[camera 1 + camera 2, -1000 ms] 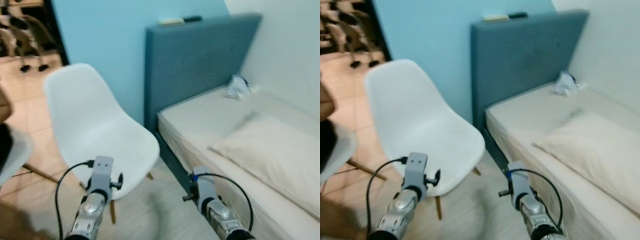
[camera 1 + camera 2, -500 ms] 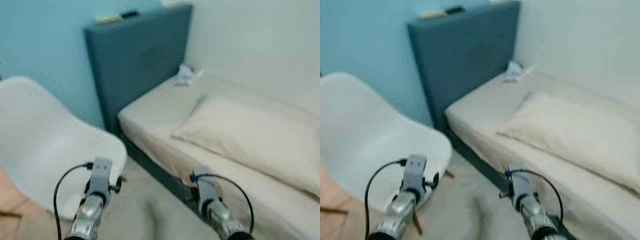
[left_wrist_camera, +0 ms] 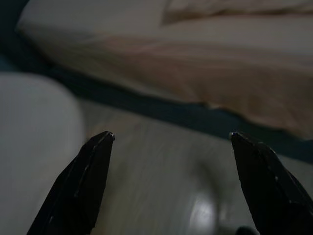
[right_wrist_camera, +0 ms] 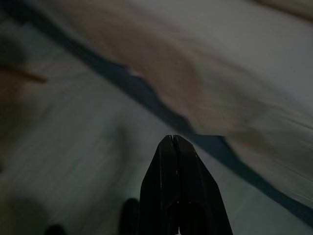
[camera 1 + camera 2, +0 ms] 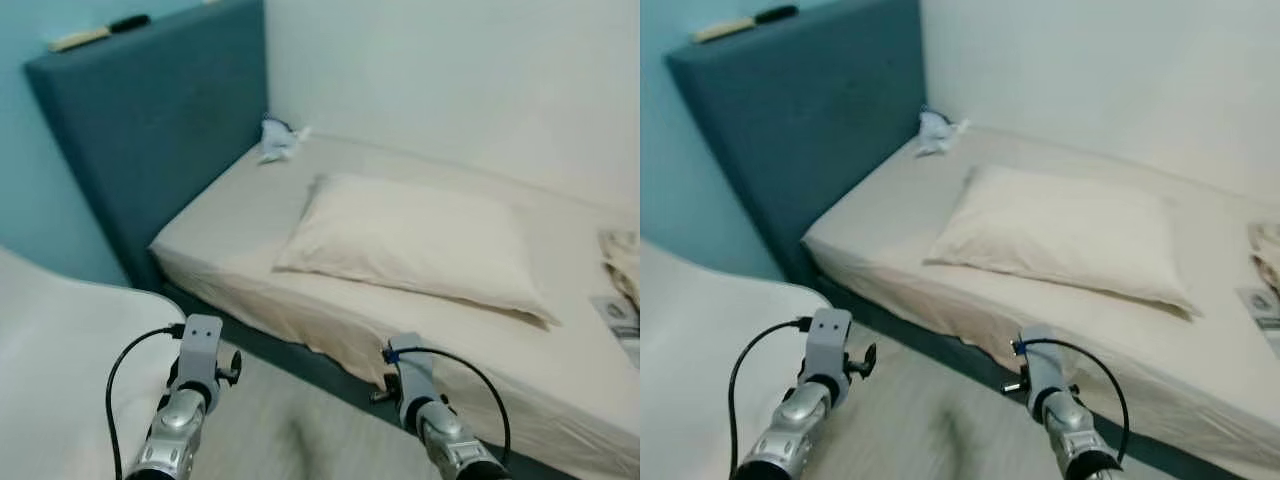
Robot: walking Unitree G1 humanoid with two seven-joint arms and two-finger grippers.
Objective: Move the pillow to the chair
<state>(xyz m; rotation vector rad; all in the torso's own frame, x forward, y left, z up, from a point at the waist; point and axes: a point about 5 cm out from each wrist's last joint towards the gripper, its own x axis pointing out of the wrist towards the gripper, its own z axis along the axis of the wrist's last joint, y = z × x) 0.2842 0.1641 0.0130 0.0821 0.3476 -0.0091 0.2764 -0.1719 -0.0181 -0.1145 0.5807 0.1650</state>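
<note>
Left eye view, sweeping from the robot's left: the white chair (image 5: 60, 370) sat low at that edge, its seat just beside the left arm. The left claw (image 3: 168, 139) hung over the floor (image 5: 290, 430) with its two black fingers spread wide, nothing between them. Beyond it ran the bed (image 5: 230, 240), with the dark blue headboard (image 5: 150, 130) at its far-left end.

Centre now: the pillow (image 5: 410, 240) lay flat on the bed, untouched, its long axis running along the mattress from the headboard end toward the robot's right. It sat ahead of both arms and above them, well apart from either claw.

Over to the right: the right claw (image 4: 178, 186) was clenched tight, fingers pressed together on nothing, pointing at the floor by the bed's edge. The wrist pictures were dark and smeared, so the exact gap to the mattress was hard to call.

On the key relation, the right arm looked the nearer of the two, since the pillow's near edge lay almost straight beyond it; the left arm was nearer the chair.
</note>
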